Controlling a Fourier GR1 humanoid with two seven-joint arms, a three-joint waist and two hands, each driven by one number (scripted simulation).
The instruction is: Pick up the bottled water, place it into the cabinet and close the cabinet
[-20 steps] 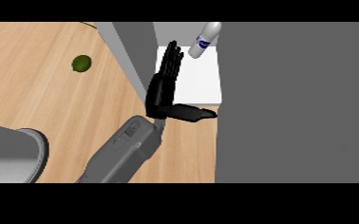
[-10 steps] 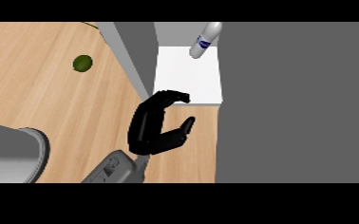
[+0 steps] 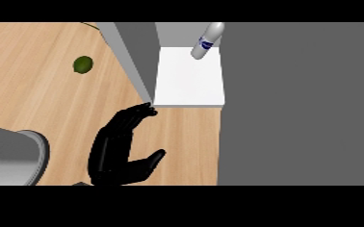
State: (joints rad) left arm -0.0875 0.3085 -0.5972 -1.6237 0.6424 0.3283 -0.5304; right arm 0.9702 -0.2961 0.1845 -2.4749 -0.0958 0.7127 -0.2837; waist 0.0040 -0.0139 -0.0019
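The bottled water (image 3: 206, 41), white with a blue label, stands at the back of the cabinet's white shelf (image 3: 188, 79). The cabinet's grey side wall stands to the left of the shelf. My left hand (image 3: 117, 151) lies over the wooden counter below the cabinet, open, with the thumb spread to the right. Its fingertips (image 3: 144, 109) are by the near end of the side wall, and it holds nothing. My right hand does not show in the head view.
A green lime (image 3: 83, 64) lies on the wooden counter (image 3: 50, 101) left of the cabinet's left side wall. A grey rounded vessel (image 3: 18, 156) sits at the lower left edge. The cabinet's open grey door (image 3: 292, 101) fills the right side.
My left hand has pulled back out of the cabinet, down and to the left, and its fingertips are now by the near end of the cabinet's left side wall. The bottle has stayed on the shelf.
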